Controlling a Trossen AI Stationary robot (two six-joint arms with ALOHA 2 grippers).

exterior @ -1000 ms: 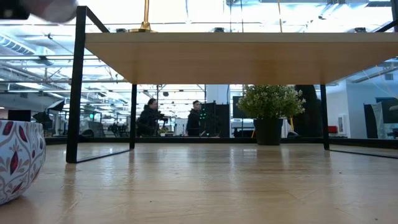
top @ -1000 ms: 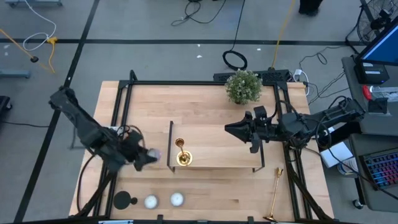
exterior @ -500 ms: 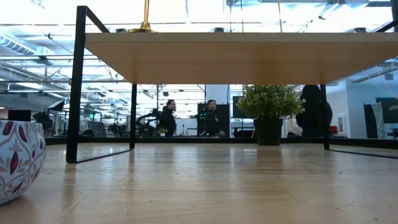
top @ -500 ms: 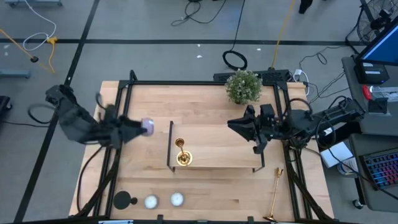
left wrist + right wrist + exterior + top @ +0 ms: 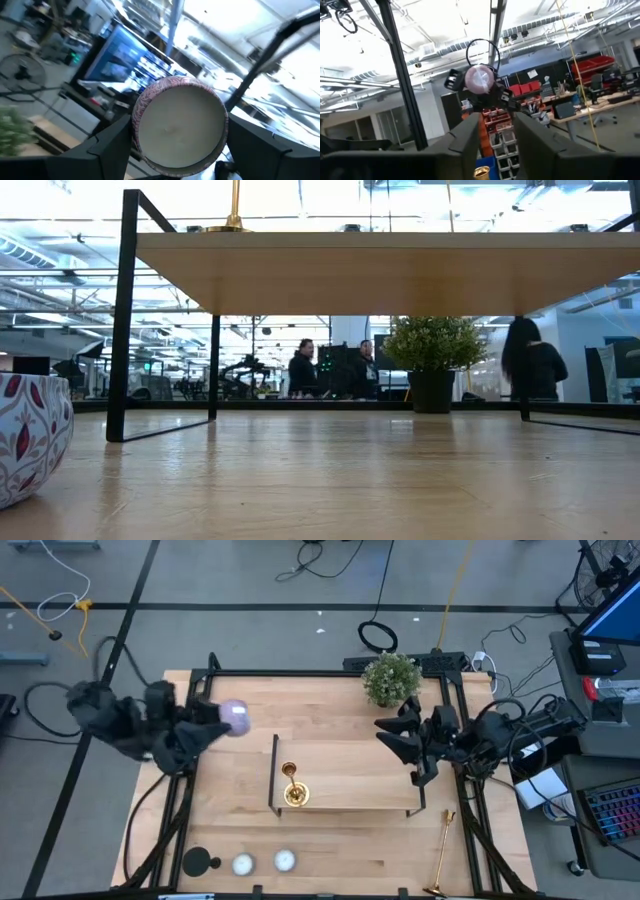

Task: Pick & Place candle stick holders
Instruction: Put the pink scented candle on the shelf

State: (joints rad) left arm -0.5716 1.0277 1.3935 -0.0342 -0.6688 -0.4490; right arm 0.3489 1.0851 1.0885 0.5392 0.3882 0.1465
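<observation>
The left pincer [image 5: 228, 720], grasping a patterned candle [image 5: 235, 716], hangs above the desk's [image 5: 330, 710] far left edge. The right pincer [image 5: 392, 733], released, hangs high above the right end of the shelf.

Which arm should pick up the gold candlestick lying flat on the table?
Right. The gold candlestick lies on its side of the table, the right gripper is empty, and the left gripper holds a round candle.
</observation>
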